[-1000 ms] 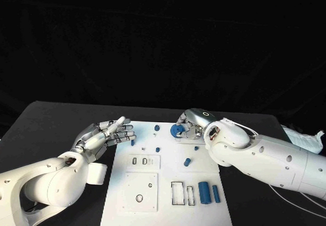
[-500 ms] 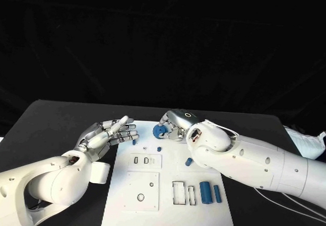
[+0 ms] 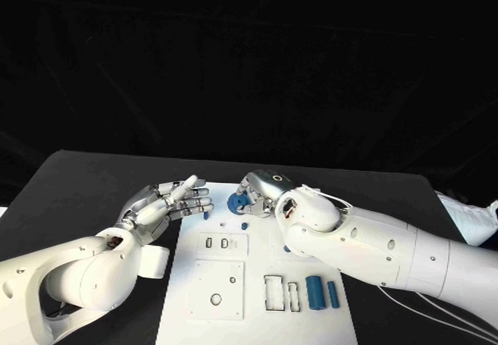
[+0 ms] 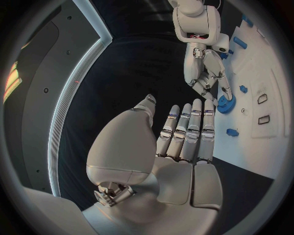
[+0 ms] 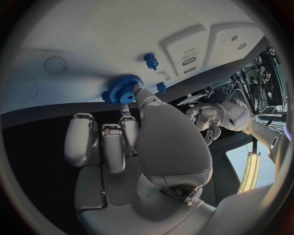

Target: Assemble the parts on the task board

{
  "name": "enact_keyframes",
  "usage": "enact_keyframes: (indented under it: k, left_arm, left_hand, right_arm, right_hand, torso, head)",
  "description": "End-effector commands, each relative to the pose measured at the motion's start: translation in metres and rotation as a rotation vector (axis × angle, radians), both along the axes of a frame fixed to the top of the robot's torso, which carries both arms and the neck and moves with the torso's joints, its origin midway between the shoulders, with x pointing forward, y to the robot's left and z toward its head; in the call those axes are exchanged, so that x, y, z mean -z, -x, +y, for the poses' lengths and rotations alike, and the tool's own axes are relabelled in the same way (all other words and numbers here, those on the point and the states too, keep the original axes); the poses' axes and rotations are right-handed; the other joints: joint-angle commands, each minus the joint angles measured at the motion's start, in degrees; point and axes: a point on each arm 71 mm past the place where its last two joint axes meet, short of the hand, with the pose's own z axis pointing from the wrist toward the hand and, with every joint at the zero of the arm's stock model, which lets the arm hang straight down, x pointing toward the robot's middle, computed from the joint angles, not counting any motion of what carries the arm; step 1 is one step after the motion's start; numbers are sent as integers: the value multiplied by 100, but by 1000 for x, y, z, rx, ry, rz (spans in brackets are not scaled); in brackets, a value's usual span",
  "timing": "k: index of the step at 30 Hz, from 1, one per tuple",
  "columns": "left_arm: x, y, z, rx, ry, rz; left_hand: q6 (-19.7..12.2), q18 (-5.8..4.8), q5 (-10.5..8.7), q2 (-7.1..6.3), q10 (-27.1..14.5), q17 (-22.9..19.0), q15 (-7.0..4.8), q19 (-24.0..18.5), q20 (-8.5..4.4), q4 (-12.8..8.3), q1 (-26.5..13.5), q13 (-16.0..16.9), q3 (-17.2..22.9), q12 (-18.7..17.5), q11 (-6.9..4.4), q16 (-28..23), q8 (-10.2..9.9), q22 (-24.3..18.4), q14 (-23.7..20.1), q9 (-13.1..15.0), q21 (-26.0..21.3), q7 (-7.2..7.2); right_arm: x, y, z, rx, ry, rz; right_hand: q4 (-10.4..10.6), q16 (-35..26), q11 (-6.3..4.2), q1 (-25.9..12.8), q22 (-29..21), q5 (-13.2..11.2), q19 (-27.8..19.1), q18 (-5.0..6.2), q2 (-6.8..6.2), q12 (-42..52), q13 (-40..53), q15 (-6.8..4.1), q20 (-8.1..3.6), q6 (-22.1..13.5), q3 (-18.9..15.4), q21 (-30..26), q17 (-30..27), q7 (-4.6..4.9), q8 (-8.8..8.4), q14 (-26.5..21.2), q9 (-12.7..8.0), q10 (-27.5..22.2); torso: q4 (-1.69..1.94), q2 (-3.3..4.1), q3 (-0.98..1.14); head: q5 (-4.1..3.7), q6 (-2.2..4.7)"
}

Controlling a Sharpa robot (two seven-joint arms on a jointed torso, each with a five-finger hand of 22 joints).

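Note:
The white task board lies between my arms. My right hand is over the middle of the board's far end and pinches a blue gear at its fingertips; the right wrist view shows the gear just above the board. My left hand hovers beside the board's left edge, fingers straight and apart, holding nothing. Two small blue pegs stand near the gear. A thick blue cylinder and a thinner one lie at the near right.
Raised white blocks with slots and holes sit on the board's left half, and rectangular pockets lie beside the cylinders. White cable and packaging lie at the table's right edge.
My right hand has carried the blue gear leftward along the far end of the board, closer to my left hand. The left hand has barely moved.

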Motion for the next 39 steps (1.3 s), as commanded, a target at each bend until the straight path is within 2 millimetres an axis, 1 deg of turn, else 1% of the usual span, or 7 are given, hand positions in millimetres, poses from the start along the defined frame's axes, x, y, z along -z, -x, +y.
enact_keyframes:
  k: [1, 8, 11, 20, 26, 30, 39]
  left_arm:
    - [-2, 0, -3, 21, 10, -10]
    - [-1, 0, -3, 21, 10, -9]
    - [-1, 0, -2, 21, 9, -9]
    - [-1, 0, -2, 21, 8, -8]
    - [-1, 0, -1, 19, 7, -7]
    - [-1, -1, 1, 14, 5, -7]
    - [0, -1, 4, 8, 2, -6]
  left_hand:
    - [56, 72, -2, 41, 36, -9, -4, 30, 3, -29, 11, -6, 6, -32, 1, -7, -32, -6, 55, -7, -29, 119]
    - [56, 72, -2, 41, 36, -9, -4, 30, 3, -29, 11, -6, 6, -32, 1, -7, -32, -6, 55, -7, -29, 119]
    - [56, 72, -2, 41, 36, -9, -4, 30, 3, -29, 11, -6, 6, -32, 1, -7, -32, -6, 55, -7, -29, 119]
    - [56, 72, -2, 41, 36, -9, -4, 30, 3, -29, 11, -6, 6, -32, 1, -7, -32, -6, 55, -7, -29, 119]
    - [56, 72, -2, 41, 36, -9, -4, 30, 3, -29, 11, -6, 6, -32, 1, -7, -32, -6, 55, -7, -29, 119]
    - [62, 72, -2, 55, 42, -12, -5, 38, 2, -44, 17, -7, -4, -42, 0, -16, -43, -15, 64, -7, -36, 118]
    - [62, 72, -2, 55, 42, -12, -5, 38, 2, -44, 17, -7, -4, -42, 0, -16, -43, -15, 64, -7, -36, 118]
  right_arm:
    - [4, 0, 3, -8, 32, 12]
    - [7, -3, 3, 6, 46, 27]
    - [8, -4, 1, 15, 57, 38]
    - [10, -5, -4, 31, 60, 58]
    - [-1, -1, -15, 35, -47, -31]
    - [-12, 5, -32, 29, -136, -89]
    - [-27, 18, -97, 40, -223, -43]
  right_hand:
    - [13, 23, 33, -53, 7, 18, 23, -49, 39, -50, 39, 18, 19, 37, 39, 23, 553, -42, -18, 414, 131, -3]
    - [68, 24, 160, -268, 17, 6, 17, -54, -85, -325, -149, 120, 98, -374, 41, 26, 562, 112, -304, 414, -1, -138]
    - [140, 27, 214, -427, 13, 11, 8, -51, -134, -456, -237, 171, 154, -572, -15, 23, 573, 161, -335, 414, -60, -202]
    - [701, 39, 234, -1179, 15, 35, -2, -44, -104, -462, -218, 199, 200, -586, -249, 27, 612, 161, -307, 418, -80, -193]
    - [746, 54, 228, -1269, 62, 28, 18, -52, -104, -298, -86, 196, 198, -556, -276, 50, 648, 153, -300, 425, -77, -115]
    - [731, 56, 227, -1253, 66, 45, 21, -53, -115, -299, -85, 194, 197, -555, -274, 53, 653, 152, -302, 426, -77, -114]
    - [562, 65, 220, -937, 93, 105, 30, -57, -233, -317, -75, 188, 191, -553, -217, 71, 681, 150, -313, 430, -85, -131]
  torso:
    - [-4, 1, 6]
    - [-1, -4, 3]
    - [-4, -2, 4]
    - [-12, 2, 6]
    - [-11, 0, 14]
    - [-31, -6, 10]
    - [-147, -43, 34]
  head:
    - [6, -9]
    - [0, -4]
    - [3, -6]
    - [-4, 0]
    - [-7, 2]
    - [-13, 26]
    - [-2, 60]
